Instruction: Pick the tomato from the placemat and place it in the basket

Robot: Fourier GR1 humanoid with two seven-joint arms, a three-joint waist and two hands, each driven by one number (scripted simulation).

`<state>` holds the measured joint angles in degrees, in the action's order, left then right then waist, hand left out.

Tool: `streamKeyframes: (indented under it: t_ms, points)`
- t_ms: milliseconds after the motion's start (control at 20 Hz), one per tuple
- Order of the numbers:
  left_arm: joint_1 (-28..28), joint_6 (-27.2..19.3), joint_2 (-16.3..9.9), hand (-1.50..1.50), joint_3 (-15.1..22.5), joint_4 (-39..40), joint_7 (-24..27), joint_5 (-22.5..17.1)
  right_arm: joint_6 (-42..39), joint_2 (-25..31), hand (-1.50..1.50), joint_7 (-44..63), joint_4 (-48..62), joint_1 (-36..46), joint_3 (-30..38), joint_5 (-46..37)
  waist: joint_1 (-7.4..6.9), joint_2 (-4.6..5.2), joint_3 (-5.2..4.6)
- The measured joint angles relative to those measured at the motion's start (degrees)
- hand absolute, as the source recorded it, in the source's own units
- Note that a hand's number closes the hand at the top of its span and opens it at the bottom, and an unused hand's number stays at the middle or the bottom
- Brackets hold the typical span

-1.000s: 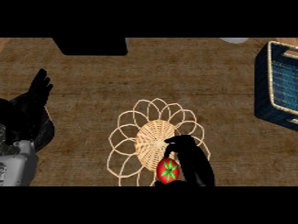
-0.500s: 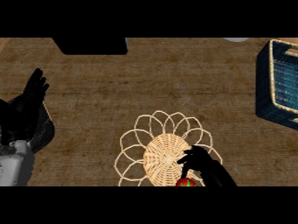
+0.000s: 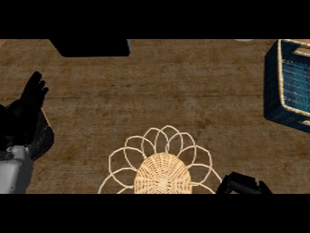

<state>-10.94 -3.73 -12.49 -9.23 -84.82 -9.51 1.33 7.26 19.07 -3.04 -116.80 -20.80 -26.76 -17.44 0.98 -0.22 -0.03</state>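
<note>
My left hand (image 3: 24, 119) rests at the left edge of the view, fingers straight and pointing up the counter, holding nothing. Moving right, the woven placemat (image 3: 162, 168) lies at the bottom centre, its solid middle bare; I see no tomato on it. Just beside its lower right loops, my right hand (image 3: 243, 185) shows only as dark curled fingers at the bottom edge. They look bent as if round something, but the tomato itself is out of sight, so I cannot tell whether it sits inside that hand or below the view. At the far right, the blue basket (image 3: 280, 82) stands well apart, up and to the right of my right hand. That hand is much the nearer, so I judge the carry must run diagonally up and right.
</note>
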Motion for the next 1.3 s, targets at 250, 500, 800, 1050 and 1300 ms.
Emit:
streamKeyframes:
  t_ms: [250,500,800,1050,1300]
  points:
    - [-0.55,0.19,0.08,0.0,0.16,0.22,-0.01,0.1,-1.15,3.04,1.5,10.16,-14.19,-0.16,6.19,1.83,-0.36,0.11,-0.03]
    - [-0.82,0.39,0.2,0.0,0.4,0.17,-0.2,0.27,-2.79,3.52,1.5,25.61,-20.7,7.89,12.7,4.52,-0.87,0.2,-0.04]
    - [-1.12,0.4,0.68,0.0,0.98,-0.34,-0.64,0.54,-1.33,2.59,1.5,39.74,-19.67,23.24,22.54,10.04,-1.35,0.28,-0.04]
    - [-0.3,0.41,1.05,0.0,1.47,-1.08,-0.96,0.97,-1.82,5.46,1.5,48.38,-13.37,36.83,28.2,10.56,-1.52,0.27,-0.05]
    - [-0.29,0.36,1.33,0.0,1.05,-0.08,0.28,0.92,-4.35,9.19,1.5,49.9,-3.52,46.31,32.38,10.68,-1.52,0.29,-0.02]
